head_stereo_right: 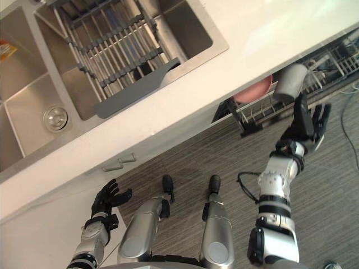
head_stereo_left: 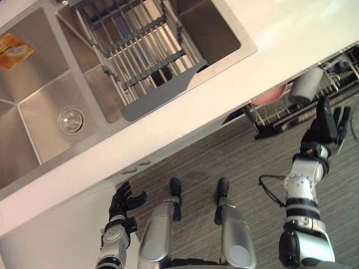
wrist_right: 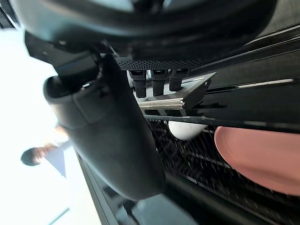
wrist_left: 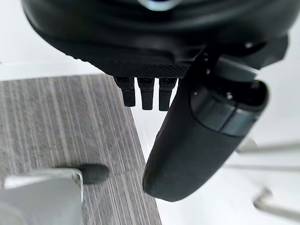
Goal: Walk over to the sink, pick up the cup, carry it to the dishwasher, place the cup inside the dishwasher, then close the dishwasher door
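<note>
The grey cup (head_stereo_left: 305, 87) rests in the pulled-out dishwasher rack (head_stereo_left: 275, 115) under the counter edge, next to a pink bowl (head_stereo_left: 269, 95). My right hand (head_stereo_left: 328, 126) is just in front of the cup with its fingers straight and open, and it holds nothing. In the right wrist view the right hand (wrist_right: 117, 140) faces the dark rack (wrist_right: 197, 164), with the pink bowl (wrist_right: 262, 159) and a white dish (wrist_right: 185, 130) past its fingers. My left hand (head_stereo_left: 124, 202) hangs low by the white cabinet, relaxed and empty; the left wrist view shows its thumb (wrist_left: 197, 140) over the cabinet side.
A steel double sink (head_stereo_left: 33, 117) lies in the white counter (head_stereo_left: 224, 95), with a grey drain rack (head_stereo_left: 140, 50) across one basin and an orange packet (head_stereo_left: 14, 50) at the far left. Cabinet handles (head_stereo_left: 136, 165) stick out below the counter. Grey striped floor (head_stereo_left: 224, 162) lies underfoot.
</note>
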